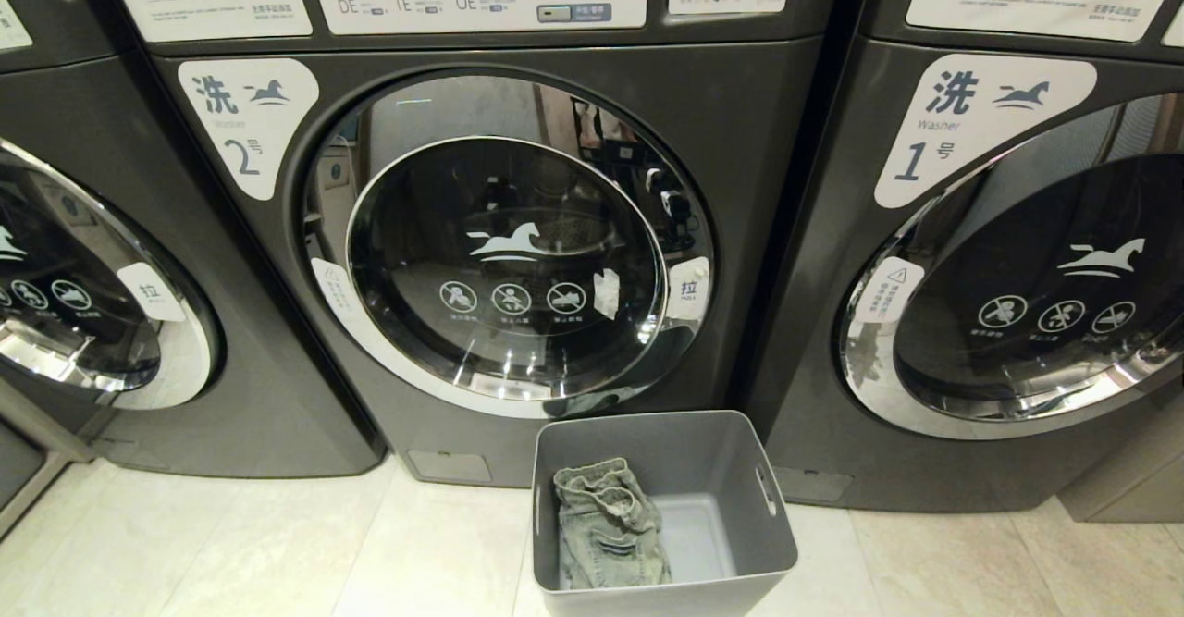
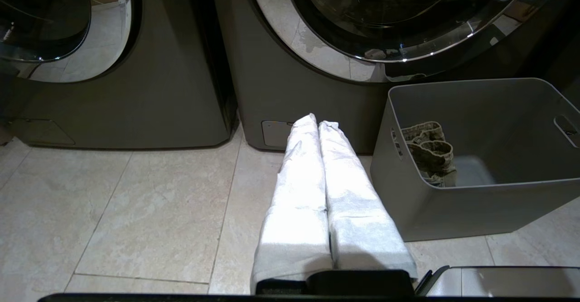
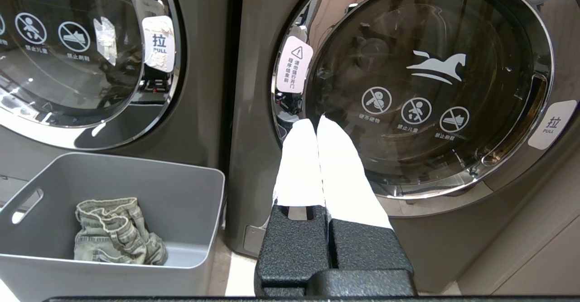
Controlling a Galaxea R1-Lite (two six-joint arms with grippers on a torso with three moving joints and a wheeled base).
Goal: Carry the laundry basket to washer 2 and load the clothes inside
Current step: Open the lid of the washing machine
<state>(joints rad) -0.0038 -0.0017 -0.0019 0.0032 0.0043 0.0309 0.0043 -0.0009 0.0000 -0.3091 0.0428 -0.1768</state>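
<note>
Head view: laundry basket (image 1: 740,543) sits on the floor just in front of washer 2 (image 1: 259,339), toward its right edge; clothes (image 1: 606,529) inside, against the left wall. Washer 2's door (image 1: 507,256) is closed. Three washers, one basket, one garment.

Left wrist view: left gripper (image 2: 318,122) clenched, empty, held well above the floor.

Right wrist view: right gripper (image 3: 317,120) clenched, empty, facing washer 1 (image 3: 253,112). Risk: the basket looks close enough to block the door swing; door must open first.
</note>
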